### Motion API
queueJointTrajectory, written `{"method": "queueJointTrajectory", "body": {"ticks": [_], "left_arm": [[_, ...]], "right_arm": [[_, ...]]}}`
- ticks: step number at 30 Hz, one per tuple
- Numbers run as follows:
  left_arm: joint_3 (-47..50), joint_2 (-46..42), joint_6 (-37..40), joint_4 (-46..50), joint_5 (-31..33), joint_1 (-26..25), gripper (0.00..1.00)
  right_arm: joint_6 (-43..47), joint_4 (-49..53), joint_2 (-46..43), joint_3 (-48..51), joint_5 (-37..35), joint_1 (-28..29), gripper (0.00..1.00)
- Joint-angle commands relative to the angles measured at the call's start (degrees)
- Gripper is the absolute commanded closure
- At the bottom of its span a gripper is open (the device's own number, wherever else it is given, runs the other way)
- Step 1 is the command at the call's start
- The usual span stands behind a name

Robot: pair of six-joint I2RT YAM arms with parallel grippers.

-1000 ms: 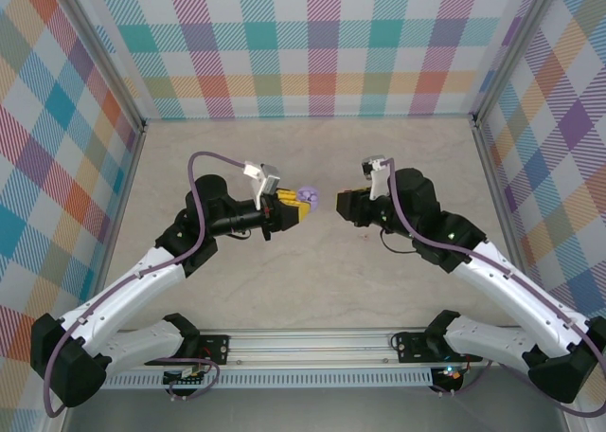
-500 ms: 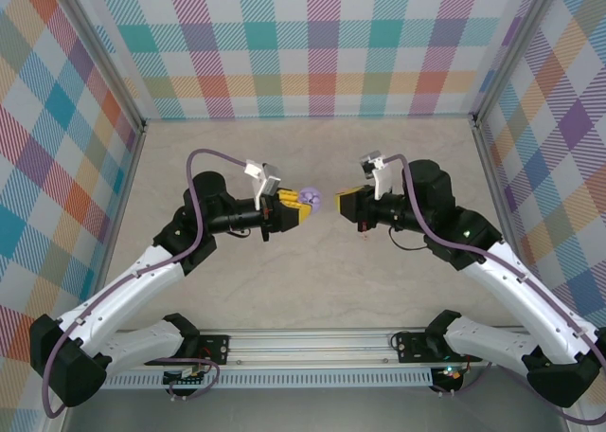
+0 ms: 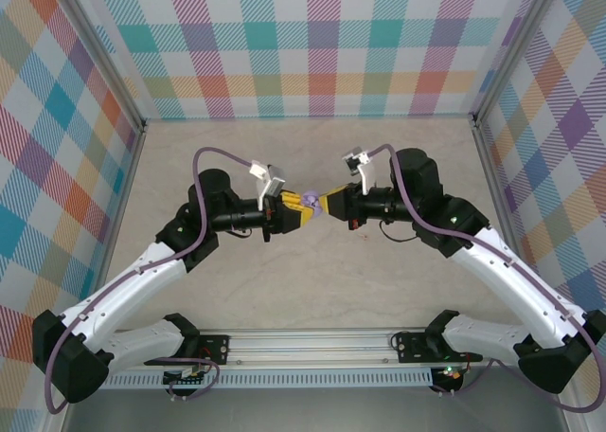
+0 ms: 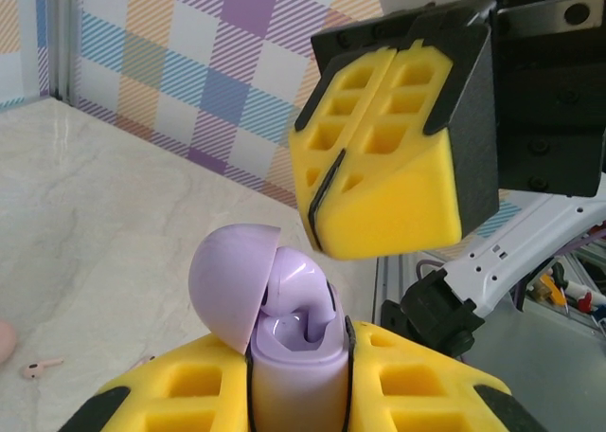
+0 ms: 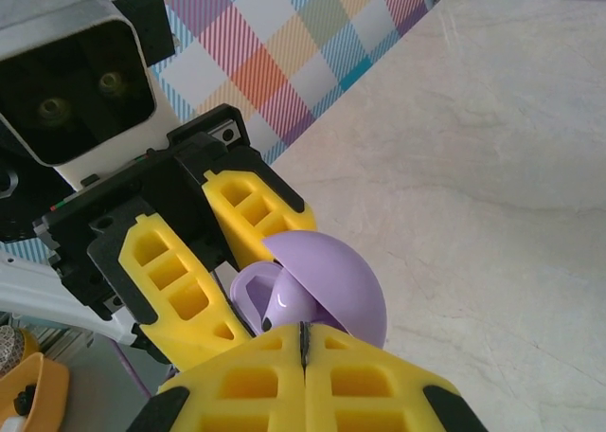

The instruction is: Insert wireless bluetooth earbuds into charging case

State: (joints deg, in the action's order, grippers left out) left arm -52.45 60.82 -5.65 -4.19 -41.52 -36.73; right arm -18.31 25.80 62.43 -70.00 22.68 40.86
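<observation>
My left gripper [image 3: 299,208] is shut on a purple charging case [image 4: 295,385] and holds it upright above the table. Its domed lid [image 4: 227,276] is tipped open. A purple earbud [image 4: 305,282] sits in the case's well with its rounded head sticking out. My right gripper [image 3: 328,203] is shut with nothing between its yellow fingers. Its tip [image 4: 327,205] hangs just above the earbud, and I cannot tell whether they touch. From the right wrist, the lid [image 5: 341,285] and earbud [image 5: 287,304] lie right beyond my closed right gripper [image 5: 303,342].
A pale pink earbud [image 4: 40,367] lies on the beige tabletop [image 3: 312,153] below the left gripper, beside a pink rounded thing [image 4: 4,342] cut off by the frame's edge. Plaid walls [image 3: 322,44] enclose the table on three sides.
The right gripper has shut and swung left, from a hand's width away to right at the open case. The left gripper has held the case almost still.
</observation>
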Motion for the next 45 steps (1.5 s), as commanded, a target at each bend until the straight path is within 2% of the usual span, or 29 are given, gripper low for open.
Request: {"method": "queueJointTrajectory", "body": {"ticks": [1, 19, 24, 28, 33, 35, 45], "left_arm": [[-2.18, 0.12, 1.08, -0.15, -1.35, -0.52, 0.88], [-4.0, 1.71, 2.29, 1.75, -3.17, -0.97, 0.88], [-3.91, 1.83, 2.14, 2.16, -1.41, -1.05, 0.88], [-3.86, 1.72, 1.87, 2.5, 0.35, -1.03, 0.88], [-3.79, 1.5, 2.06, 3.04, 0.72, -1.0, 0.87], [-3.75, 1.11, 1.97, 3.05, 0.84, -1.05, 0.88], [-3.9, -0.5, 0.38, -0.72, -3.54, -1.06, 0.88]], "right_arm": [[0.99, -1.12, 0.36, -1.99, 1.83, 0.01, 0.97], [1.7, 2.7, 4.56, -4.56, -1.0, 0.77, 0.96], [1.59, 3.24, 4.28, -4.68, -3.03, 1.32, 0.95], [1.01, 1.35, 1.2, -2.77, -6.85, 1.42, 0.91], [-1.59, 2.21, -1.99, -0.34, -18.74, 1.24, 0.9], [-2.88, 2.73, -2.56, 0.61, -21.05, 0.62, 0.9], [-4.49, -0.39, -0.36, 3.61, -9.3, -4.06, 0.91]]}}
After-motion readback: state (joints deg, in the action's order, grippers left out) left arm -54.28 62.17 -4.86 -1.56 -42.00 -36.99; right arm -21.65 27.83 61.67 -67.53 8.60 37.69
